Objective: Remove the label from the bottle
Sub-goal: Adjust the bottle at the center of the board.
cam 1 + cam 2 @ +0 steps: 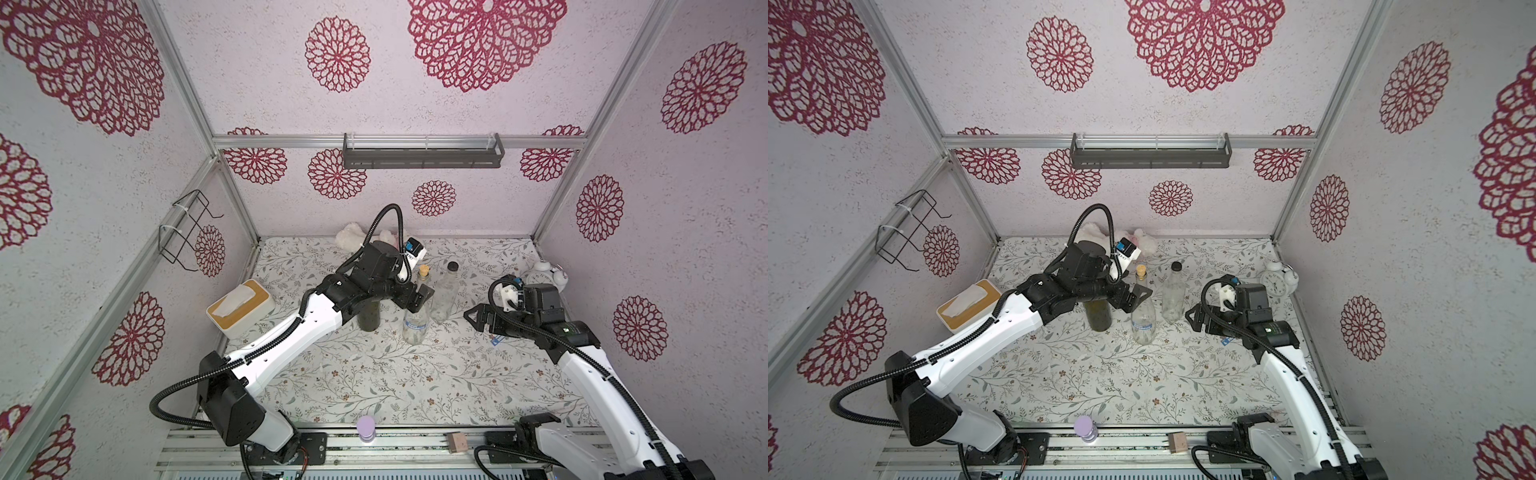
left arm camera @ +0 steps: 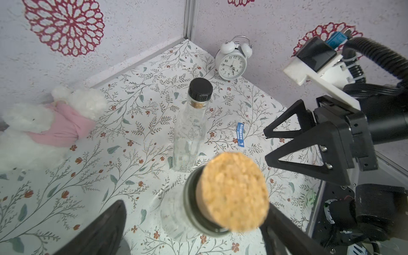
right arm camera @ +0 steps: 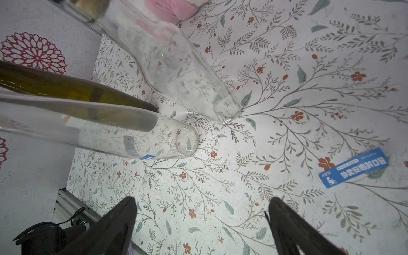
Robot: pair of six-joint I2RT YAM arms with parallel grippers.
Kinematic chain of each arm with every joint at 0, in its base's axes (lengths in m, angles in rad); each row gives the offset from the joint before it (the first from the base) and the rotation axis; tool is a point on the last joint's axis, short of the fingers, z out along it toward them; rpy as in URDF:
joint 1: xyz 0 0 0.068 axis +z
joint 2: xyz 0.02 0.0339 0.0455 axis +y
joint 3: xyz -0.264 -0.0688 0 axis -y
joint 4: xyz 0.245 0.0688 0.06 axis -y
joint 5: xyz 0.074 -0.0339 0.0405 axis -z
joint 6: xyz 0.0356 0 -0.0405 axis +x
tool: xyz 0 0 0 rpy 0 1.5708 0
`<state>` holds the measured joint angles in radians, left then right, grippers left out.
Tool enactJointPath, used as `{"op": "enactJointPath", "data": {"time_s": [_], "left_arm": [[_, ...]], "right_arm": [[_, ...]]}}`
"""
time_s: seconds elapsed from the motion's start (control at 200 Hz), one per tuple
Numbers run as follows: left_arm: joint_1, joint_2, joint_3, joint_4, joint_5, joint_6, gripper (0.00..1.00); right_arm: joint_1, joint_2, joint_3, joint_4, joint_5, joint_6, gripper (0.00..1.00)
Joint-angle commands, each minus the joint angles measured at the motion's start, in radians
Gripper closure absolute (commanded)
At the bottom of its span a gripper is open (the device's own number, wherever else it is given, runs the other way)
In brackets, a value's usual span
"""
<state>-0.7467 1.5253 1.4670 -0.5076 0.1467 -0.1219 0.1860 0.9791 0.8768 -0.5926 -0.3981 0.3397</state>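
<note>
Bench point(image 1: 374, 374): three upright bottles were grouped at its far middle, and both arms were reached in toward them.
Left tool point(image 1: 419, 300): it was held wide, astride the neck of the corked bottle; no finger was seen touching the glass.
Right tool point(image 3: 202, 199): it was held wide and empty over bare bench, just right of the bottles.
Dark bottle point(image 1: 369, 318): it was placed leftmost and partly hidden by the left arm; no label could be made out on it.
Corked bottle point(image 1: 414, 324): it was set nearest, in the middle of the group.
Capped bottle point(image 1: 444, 295): it was set farther back and to the right; no label was seen on it.
Loose label point(image 3: 354, 167): a blue strip was laid flat on the bench at the right, apart from every bottle, so one removal was judged done.
Stuck label point(image 3: 147, 157): a blue-edged band was seen low on the corked bottle, so that peel was judged left to do.
</note>
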Motion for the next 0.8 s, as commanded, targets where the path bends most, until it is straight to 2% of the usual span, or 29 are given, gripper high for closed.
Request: {"op": "enactJointPath", "data": {"time_s": [0.0,0.26,0.626,0.791], "left_arm": [[0.005,0.014,0.013,0.024,-0.008,0.007,0.08],[0.002,0.024,0.002,0.085,0.033,0.003,0.27],[0.001,0.056,0.015,0.108,0.034,0.001,0.41],[0.001,0.047,0.021,0.1,0.016,0.004,0.59]], "right_arm": [[-0.003,0.006,0.035,0.001,0.006,-0.035,0.04],[-0.003,-0.004,0.059,-0.035,0.028,-0.077,0.04],[-0.004,-0.014,0.065,-0.047,0.041,-0.087,0.04],[-0.004,-0.022,0.085,-0.066,0.045,-0.097,0.04]]}}
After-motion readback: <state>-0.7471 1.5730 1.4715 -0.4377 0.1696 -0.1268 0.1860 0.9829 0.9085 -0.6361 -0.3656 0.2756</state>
